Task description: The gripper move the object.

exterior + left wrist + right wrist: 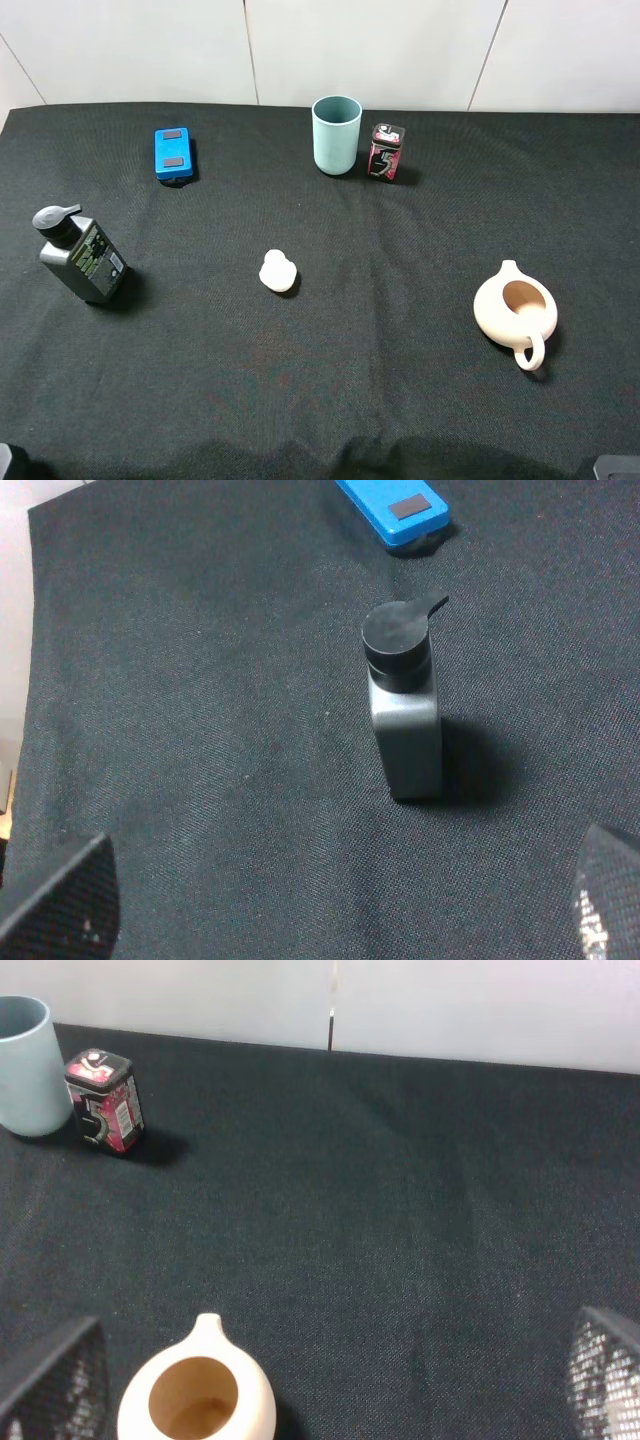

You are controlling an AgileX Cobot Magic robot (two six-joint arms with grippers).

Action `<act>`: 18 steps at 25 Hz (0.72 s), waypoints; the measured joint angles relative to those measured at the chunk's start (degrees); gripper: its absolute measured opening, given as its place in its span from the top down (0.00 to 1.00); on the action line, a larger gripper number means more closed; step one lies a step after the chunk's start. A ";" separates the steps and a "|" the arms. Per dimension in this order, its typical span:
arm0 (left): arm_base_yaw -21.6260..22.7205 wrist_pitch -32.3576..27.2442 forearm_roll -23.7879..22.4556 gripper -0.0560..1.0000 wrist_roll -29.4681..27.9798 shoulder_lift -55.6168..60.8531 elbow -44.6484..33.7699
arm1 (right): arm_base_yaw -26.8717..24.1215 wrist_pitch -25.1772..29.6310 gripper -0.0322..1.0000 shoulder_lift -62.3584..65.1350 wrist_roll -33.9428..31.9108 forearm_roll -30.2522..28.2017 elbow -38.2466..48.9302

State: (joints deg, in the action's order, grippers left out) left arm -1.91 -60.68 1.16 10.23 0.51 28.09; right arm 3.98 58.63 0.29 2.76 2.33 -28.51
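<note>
The object, a small boxy black container (386, 152) with red-pink graphics and a whitish top, stands upright at the back of the black cloth, just right of the teal cup (336, 134). It also shows in the right wrist view (103, 1101), far from my right gripper (328, 1405). That gripper's fingers (55, 1380) are spread wide with nothing between them. My left gripper (335, 925) is also open and empty, short of the grey pump bottle (404, 705). In the exterior view only slivers of the grippers show at the bottom corners.
A grey pump bottle (80, 254) stands at the left. A blue flat box (173, 154) lies at the back left. A small white lumpy figure (277, 271) sits mid-table. A cream pot with a handle (515, 310) is at the right, just ahead of my right gripper.
</note>
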 joint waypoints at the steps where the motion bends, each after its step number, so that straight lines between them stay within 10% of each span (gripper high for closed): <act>1: 0.00 0.00 0.00 0.04 0.00 0.00 0.00 | 0.00 0.00 0.30 0.00 0.00 0.00 0.00; 18: 0.00 0.00 0.00 0.04 0.00 0.00 0.00 | 0.00 0.00 0.30 0.07 0.00 0.00 0.00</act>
State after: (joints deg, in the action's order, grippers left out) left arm -1.91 -60.68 1.16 10.23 0.51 28.09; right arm 3.98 58.63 0.36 2.76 2.33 -28.51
